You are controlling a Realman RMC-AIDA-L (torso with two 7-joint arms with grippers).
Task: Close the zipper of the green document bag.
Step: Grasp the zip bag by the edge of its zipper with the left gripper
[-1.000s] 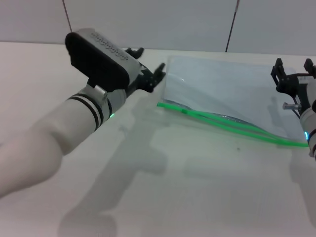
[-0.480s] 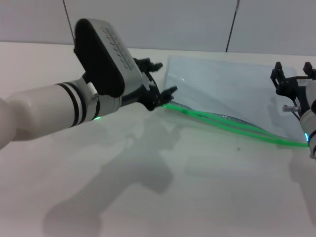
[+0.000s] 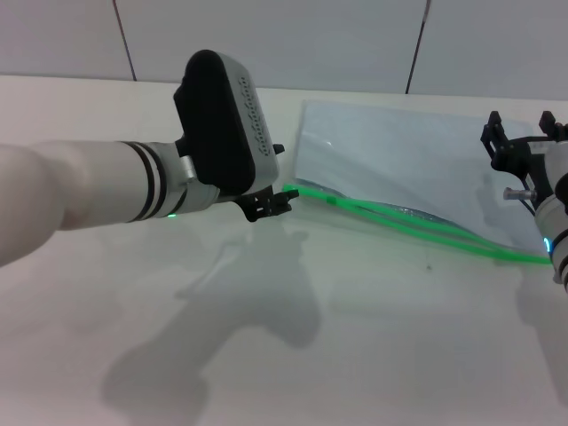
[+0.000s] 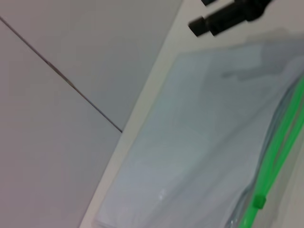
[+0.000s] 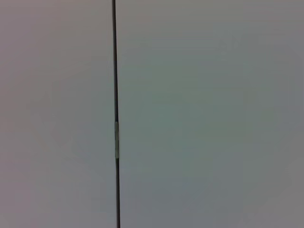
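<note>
Zipper (image 3: 417, 222) gaping on green document bag (image 3: 399, 169); left hand (image 3: 266, 202) beside its end.

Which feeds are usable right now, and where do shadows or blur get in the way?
Head view: sharp; left gripper throws a broad shadow on the table, clear of the zipper. Left wrist view: motion-blurred, zipper still readable. Right wrist view: only blank wall.

readable text: none that I can make out in any view
green document bag (image 3: 399, 169): plain translucent plastic, no print or label showing
zipper (image 3: 417, 222): just a bright green strip, no brand mark visible
left gripper (image 3: 271, 202): black housing on the wrist has a row of small bumps, not letters
wall panels (image 5: 190, 114): blank, only a dark seam
</note>
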